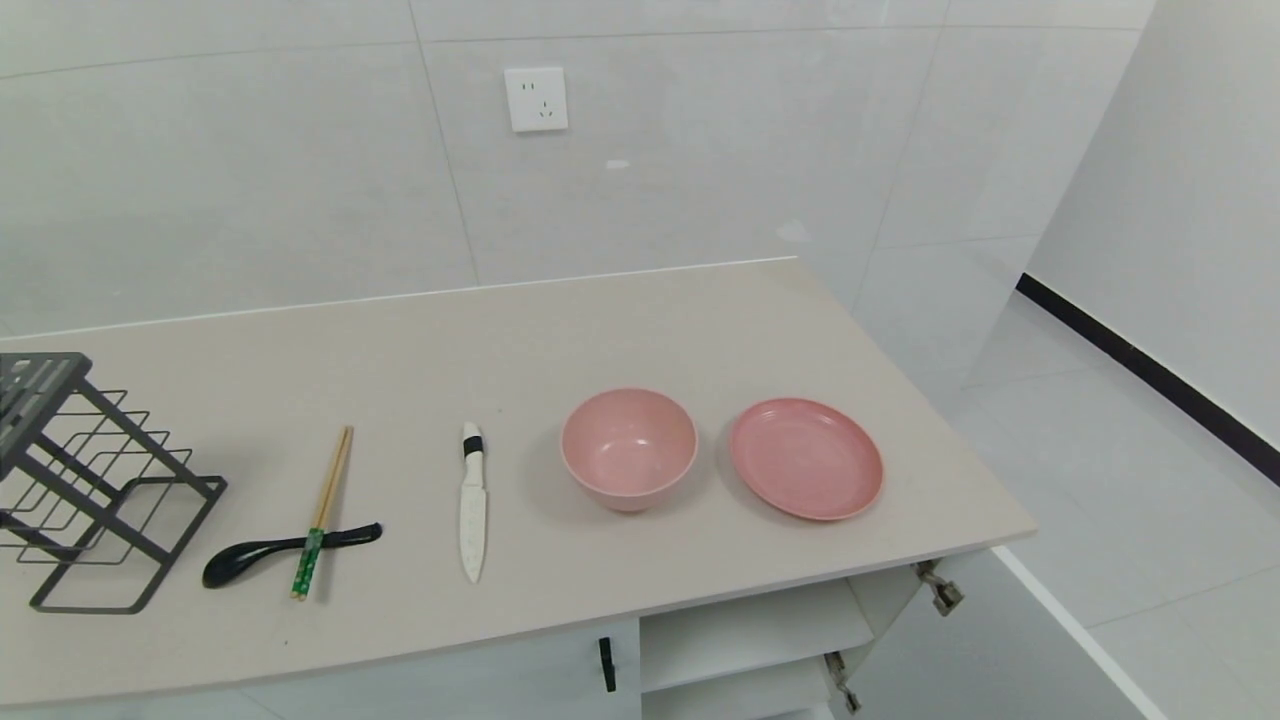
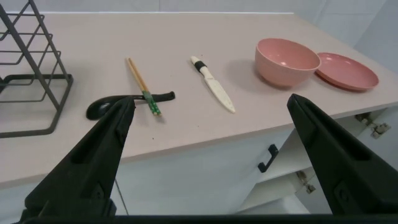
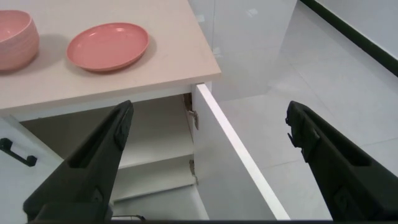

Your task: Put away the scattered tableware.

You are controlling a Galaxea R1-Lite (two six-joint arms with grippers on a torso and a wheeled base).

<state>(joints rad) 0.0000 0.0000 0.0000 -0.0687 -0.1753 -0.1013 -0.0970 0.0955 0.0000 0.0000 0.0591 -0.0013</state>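
On the beige counter (image 1: 560,330) lie, from left to right, a black spoon (image 1: 270,552) with a pair of wooden chopsticks (image 1: 322,510) across it, a white knife (image 1: 472,500), a pink bowl (image 1: 628,447) and a pink plate (image 1: 806,457). My left gripper (image 2: 208,102) is open, held off the counter's front edge, facing the spoon (image 2: 118,103), chopsticks (image 2: 143,86) and knife (image 2: 212,83). My right gripper (image 3: 208,109) is open below and in front of the counter, near the plate (image 3: 107,45) and bowl (image 3: 15,38).
A black wire dish rack (image 1: 70,470) stands at the counter's left end. Below the counter, a cabinet door (image 3: 233,158) hangs open at the right, showing white shelves (image 1: 750,630). A closed door with a black handle (image 1: 606,663) is beside it. A tiled wall rises behind.
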